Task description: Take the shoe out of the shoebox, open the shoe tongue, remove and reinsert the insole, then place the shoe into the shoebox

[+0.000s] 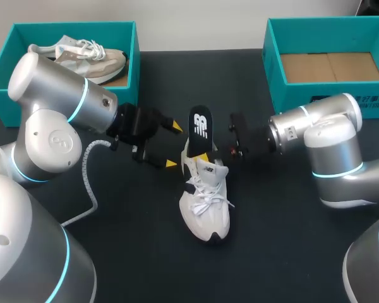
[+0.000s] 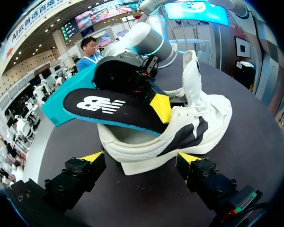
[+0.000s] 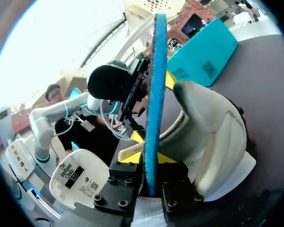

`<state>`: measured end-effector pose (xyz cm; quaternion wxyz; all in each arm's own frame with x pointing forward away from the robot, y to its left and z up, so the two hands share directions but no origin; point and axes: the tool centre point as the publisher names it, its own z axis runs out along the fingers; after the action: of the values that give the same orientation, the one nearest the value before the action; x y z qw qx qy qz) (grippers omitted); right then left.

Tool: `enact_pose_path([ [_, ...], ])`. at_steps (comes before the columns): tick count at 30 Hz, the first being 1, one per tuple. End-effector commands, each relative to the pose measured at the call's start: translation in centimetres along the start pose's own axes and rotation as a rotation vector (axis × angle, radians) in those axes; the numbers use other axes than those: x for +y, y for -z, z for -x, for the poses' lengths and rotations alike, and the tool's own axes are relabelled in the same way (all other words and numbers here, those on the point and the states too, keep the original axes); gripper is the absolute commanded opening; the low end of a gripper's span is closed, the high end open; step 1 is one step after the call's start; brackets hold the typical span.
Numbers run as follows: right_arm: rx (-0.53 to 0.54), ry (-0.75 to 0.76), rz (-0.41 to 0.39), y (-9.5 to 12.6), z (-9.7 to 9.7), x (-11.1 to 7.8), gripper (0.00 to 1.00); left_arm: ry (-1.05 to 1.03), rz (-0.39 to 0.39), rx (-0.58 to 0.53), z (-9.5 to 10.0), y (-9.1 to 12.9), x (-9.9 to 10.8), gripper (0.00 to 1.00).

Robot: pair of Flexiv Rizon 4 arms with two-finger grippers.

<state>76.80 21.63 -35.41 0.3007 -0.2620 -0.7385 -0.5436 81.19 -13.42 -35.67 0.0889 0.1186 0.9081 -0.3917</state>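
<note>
Left shoebox [image 1: 72, 26] holds a beige shoe [image 1: 88, 60] (right gripper [image 3: 149, 161] pinches the insole [image 1: 200, 126]).

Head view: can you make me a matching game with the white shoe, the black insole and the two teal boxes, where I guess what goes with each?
Things:
1. white lace-up sneaker
2. black foam insole
3. left teal cardboard shoebox
4. right teal cardboard shoebox

Matches:
A. holds a beige sneaker
B. pinched in the right gripper
C. lying on the black table
D. shows only its brown cardboard floor

Pairs: 1-C, 2-B, 3-A, 4-D
</note>
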Motion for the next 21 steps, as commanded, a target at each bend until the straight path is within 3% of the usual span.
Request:
enact_pose_path([
  [1,-0.016,0.026,-0.013,0.6,-0.3,1.4,0.37,-0.001,0.002,-0.001,-0.1,0.0,0.0,1.00],
  [9,-0.019,0.074,-0.034,1.3,0.8,4.0,0.34,-0.001,0.002,-0.001,-0.1,0.0,0.0,1.00],
  [11,-0.009,0.069,-0.041,1.3,1.2,4.1,0.20,-0.001,0.002,-0.001,-0.1,0.0,0.0,1.00],
  [14,0.014,0.041,-0.052,1.1,1.5,3.6,0.00,-0.001,0.002,-0.001,-0.1,0.0,0.0,1.00],
  [21,0.033,-0.041,-0.055,0.3,0.4,0.7,0.00,-0.001,0.002,-0.001,-0.1,0.0,0.0,1.00],
])
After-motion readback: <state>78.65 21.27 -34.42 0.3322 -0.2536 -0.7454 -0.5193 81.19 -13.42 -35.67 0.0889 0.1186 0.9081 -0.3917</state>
